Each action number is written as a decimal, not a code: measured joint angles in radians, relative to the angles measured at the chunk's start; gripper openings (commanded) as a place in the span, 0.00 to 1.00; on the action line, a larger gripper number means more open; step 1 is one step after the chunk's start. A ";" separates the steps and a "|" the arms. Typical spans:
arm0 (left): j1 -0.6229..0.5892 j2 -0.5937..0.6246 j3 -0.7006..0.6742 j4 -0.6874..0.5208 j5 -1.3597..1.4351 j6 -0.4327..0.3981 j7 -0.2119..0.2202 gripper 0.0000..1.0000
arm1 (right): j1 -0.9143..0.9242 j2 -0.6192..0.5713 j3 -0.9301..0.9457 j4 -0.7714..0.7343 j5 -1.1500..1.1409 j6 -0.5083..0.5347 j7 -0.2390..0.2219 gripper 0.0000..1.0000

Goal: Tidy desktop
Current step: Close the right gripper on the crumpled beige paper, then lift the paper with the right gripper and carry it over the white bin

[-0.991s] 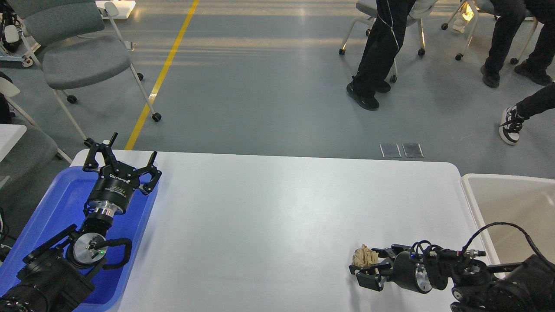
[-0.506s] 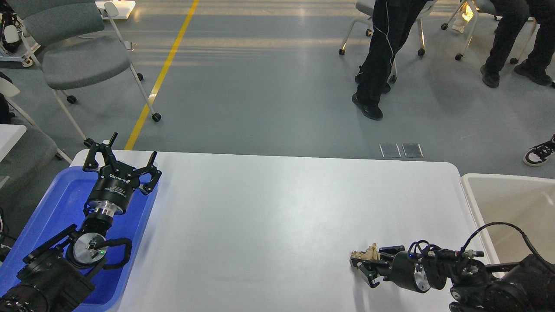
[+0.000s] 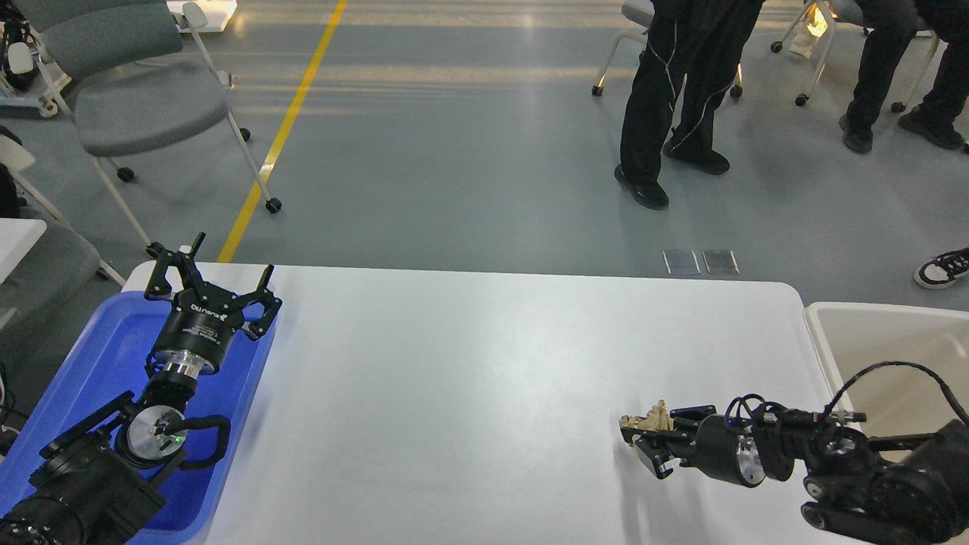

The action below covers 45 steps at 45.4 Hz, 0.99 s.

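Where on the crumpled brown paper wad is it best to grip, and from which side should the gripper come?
Grip the crumpled paper wad across its thick middle, coming in low from the right, along the desktop. It is a small, irregular lump with no handle, so squeezing its bulk is probably safest. The right gripper is closed on it this way, with the beige bin close on that same side.

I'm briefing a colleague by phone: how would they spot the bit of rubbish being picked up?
Look at the white desktop, near its right end beside the cream bin. There the right tool is shut on a crumpled tan paper wad. It is the only loose, light brown, wrinkled item there.
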 measured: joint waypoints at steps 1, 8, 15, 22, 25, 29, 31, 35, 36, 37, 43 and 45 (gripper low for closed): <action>0.000 0.000 0.000 0.000 0.000 0.000 0.000 1.00 | 0.014 -0.013 0.000 0.015 0.007 0.006 0.000 0.00; 0.000 0.000 0.000 0.000 0.000 0.000 0.000 1.00 | 0.100 -0.095 0.001 0.106 0.057 0.048 0.002 0.00; 0.000 0.000 0.000 0.000 0.000 0.000 0.000 1.00 | 0.193 -0.189 -0.004 0.202 0.090 0.102 0.002 0.00; 0.000 0.000 0.000 0.000 0.000 0.000 0.000 1.00 | 0.307 -0.284 -0.037 0.300 0.120 0.152 0.002 0.00; 0.000 0.000 0.000 0.000 0.000 0.000 0.000 1.00 | 0.357 -0.319 -0.058 0.336 0.132 0.168 0.003 0.00; 0.000 0.000 0.000 0.000 0.000 -0.001 0.000 1.00 | 0.425 -0.362 -0.086 0.382 0.149 0.189 0.003 0.00; 0.000 0.000 0.000 0.000 0.000 -0.001 0.000 1.00 | 0.454 -0.379 -0.096 0.399 0.157 0.197 0.003 0.00; 0.000 0.000 0.000 0.000 0.000 -0.001 0.000 1.00 | 0.518 -0.412 -0.115 0.430 0.175 0.222 0.003 0.00; 0.000 0.000 0.000 0.000 0.000 -0.001 0.000 1.00 | 0.536 -0.421 -0.119 0.437 0.181 0.229 0.003 0.00; 0.000 0.000 0.000 0.000 0.000 -0.001 0.000 1.00 | 0.551 -0.427 -0.122 0.442 0.186 0.236 0.003 0.00; 0.000 0.000 0.000 0.000 -0.001 -0.001 0.000 1.00 | 0.644 -0.459 -0.134 0.466 0.213 0.284 0.003 0.00; 0.000 0.000 0.000 0.000 -0.001 -0.001 0.000 1.00 | 0.672 -0.468 -0.136 0.473 0.220 0.301 0.003 0.00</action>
